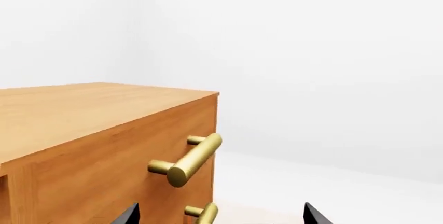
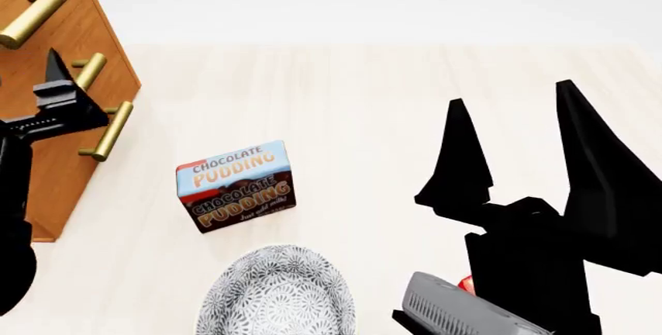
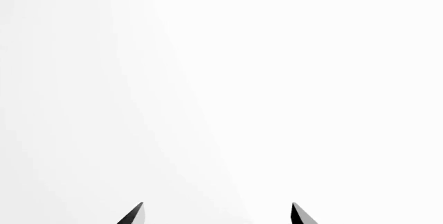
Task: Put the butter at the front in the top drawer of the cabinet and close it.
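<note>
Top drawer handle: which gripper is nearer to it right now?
Left. The left gripper is open just in front of the cabinet's top drawer handle; the right gripper is open far off across the floor.

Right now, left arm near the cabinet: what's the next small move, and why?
Probably ease the left gripper forward and up onto the top drawer's brass handle. The jaws are open and empty, the handle sits just ahead of and above the fingertips, and the drawer looks closed. No butter is clearly visible, only a pudding box, a bowl and something red partly hidden by the right gripper.
</note>
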Motion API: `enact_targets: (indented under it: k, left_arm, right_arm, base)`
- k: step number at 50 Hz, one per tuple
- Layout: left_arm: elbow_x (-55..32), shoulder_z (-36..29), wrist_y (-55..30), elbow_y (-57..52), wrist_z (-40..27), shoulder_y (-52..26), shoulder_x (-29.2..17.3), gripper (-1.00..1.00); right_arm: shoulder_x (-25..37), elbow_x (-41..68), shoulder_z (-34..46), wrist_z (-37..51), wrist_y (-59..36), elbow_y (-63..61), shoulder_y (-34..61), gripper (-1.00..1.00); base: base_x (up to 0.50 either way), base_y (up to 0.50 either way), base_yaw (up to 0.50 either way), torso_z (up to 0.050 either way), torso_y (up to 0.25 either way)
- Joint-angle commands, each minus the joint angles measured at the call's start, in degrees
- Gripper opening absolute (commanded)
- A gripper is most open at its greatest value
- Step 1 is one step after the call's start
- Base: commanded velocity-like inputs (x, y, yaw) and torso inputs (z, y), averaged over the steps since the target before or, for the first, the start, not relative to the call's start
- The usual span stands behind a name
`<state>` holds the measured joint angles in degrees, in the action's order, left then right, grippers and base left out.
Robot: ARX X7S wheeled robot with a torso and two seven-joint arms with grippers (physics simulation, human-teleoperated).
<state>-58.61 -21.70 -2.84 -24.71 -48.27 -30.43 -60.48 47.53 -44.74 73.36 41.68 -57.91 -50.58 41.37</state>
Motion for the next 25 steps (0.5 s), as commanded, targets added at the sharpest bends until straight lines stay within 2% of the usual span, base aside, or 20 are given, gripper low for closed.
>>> enact_targets:
  k: [1, 10, 19, 25]
  left_arm:
    - [0.48, 0.53, 2.78, -7.31, -0.02, 4.75, -1.93, 1.0]
    - [5.86, 1.76, 7.38, -17.44, -2.21, 11.39, -5.16, 1.0]
    - [22.51, 3.12, 11.14, -28.75, -7.26, 21.22, -9.36, 1.0]
    - [34.32, 0.62, 12.04, -31.19, -8.3, 26.07, -7.33, 1.0]
  right_arm:
    - [-0.13, -0.79, -0.12, -0.54, -0.14, -0.5, -0.05, 1.0]
    - [-0.07, -1.96, -0.45, -1.03, -0.86, -1.64, -0.13, 1.0]
    - [0.16, -2.88, -0.92, -1.16, -1.13, -2.76, -0.28, 1.0]
    - [0.34, -2.92, -1.67, -0.62, -1.12, -3.47, -0.63, 1.0]
  base:
    - [0.0, 0.0, 0.0, 0.0, 0.0]
    - [0.0, 0.0, 0.0, 0.0, 0.0]
    - [0.0, 0.0, 0.0, 0.0, 0.0]
    - [0.0, 0.0, 0.0, 0.0, 0.0]
